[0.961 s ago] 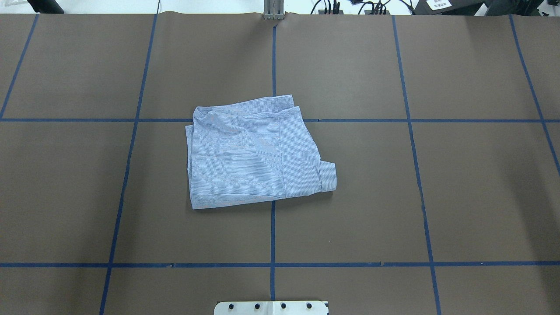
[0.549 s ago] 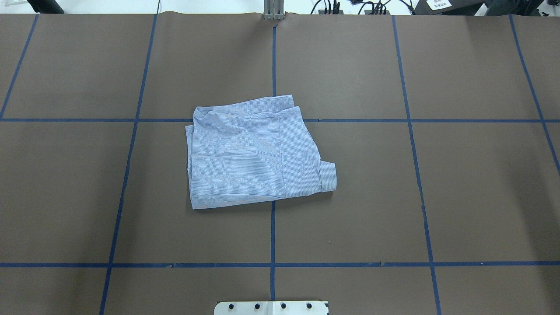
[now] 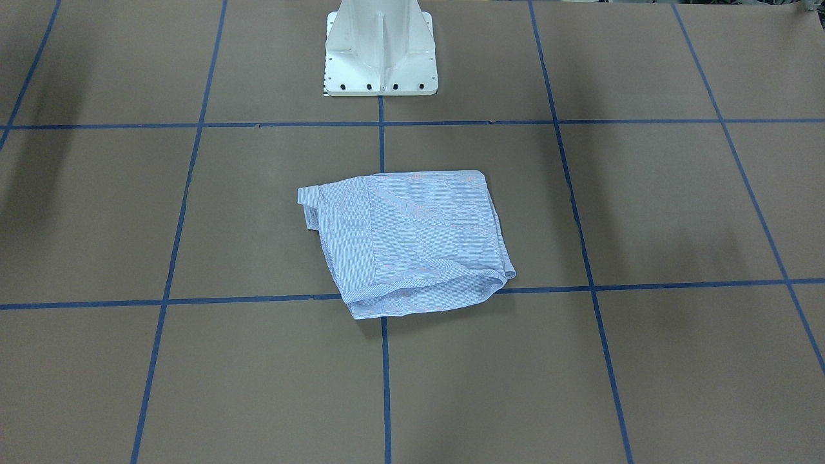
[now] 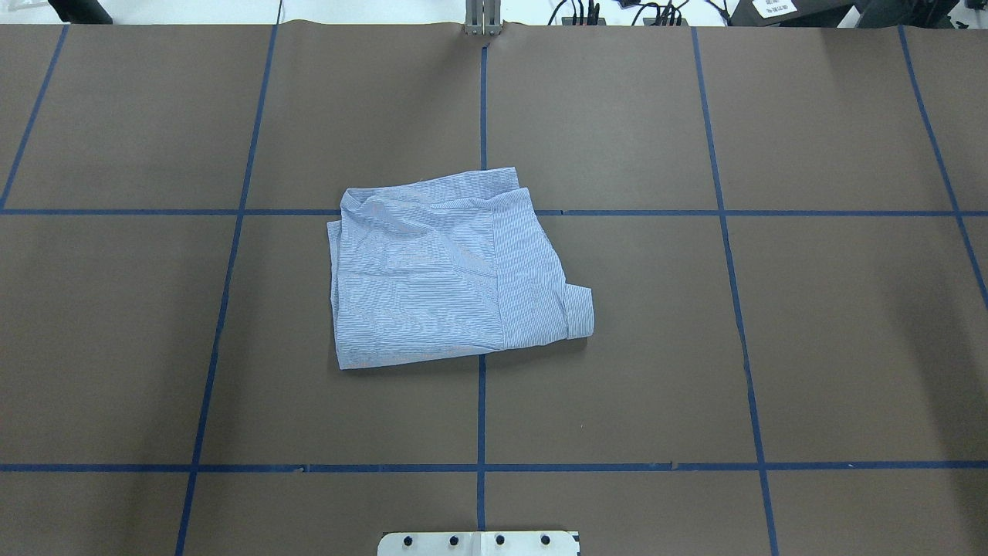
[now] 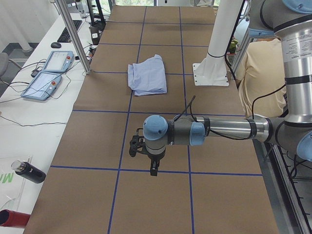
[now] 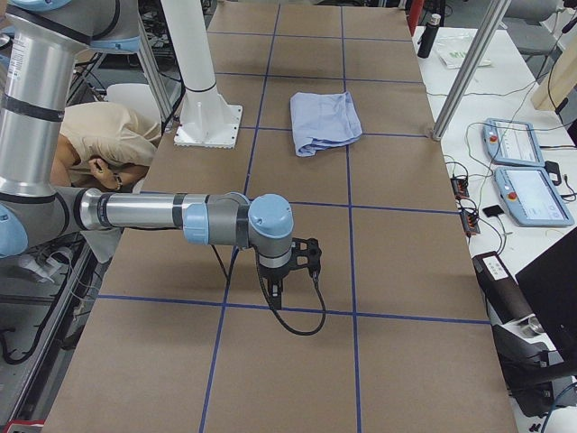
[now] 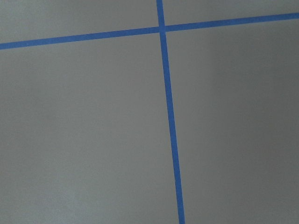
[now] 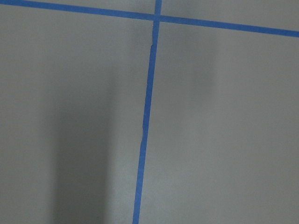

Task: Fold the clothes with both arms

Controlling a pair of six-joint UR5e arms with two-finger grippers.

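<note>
The light blue-and-white striped shirt (image 4: 440,278) lies folded into a rough rectangle at the middle of the brown table, with a cuff sticking out at its right. It also shows in the front-facing view (image 3: 412,241) and in both side views (image 5: 147,77) (image 6: 325,122). My left gripper (image 5: 152,168) hangs over bare table far from the shirt, at the table's left end. My right gripper (image 6: 275,293) hangs over bare table at the right end. Both show only in the side views, so I cannot tell if they are open or shut. Both wrist views show only the table and blue tape.
The white pedestal base (image 3: 380,58) stands on the near side of the shirt. A person in a beige shirt (image 5: 258,73) is behind the robot. Two teach pendants (image 5: 48,73) and a metal post (image 5: 73,34) are at the table's far edge. Blue tape lines (image 4: 480,409) grid the table.
</note>
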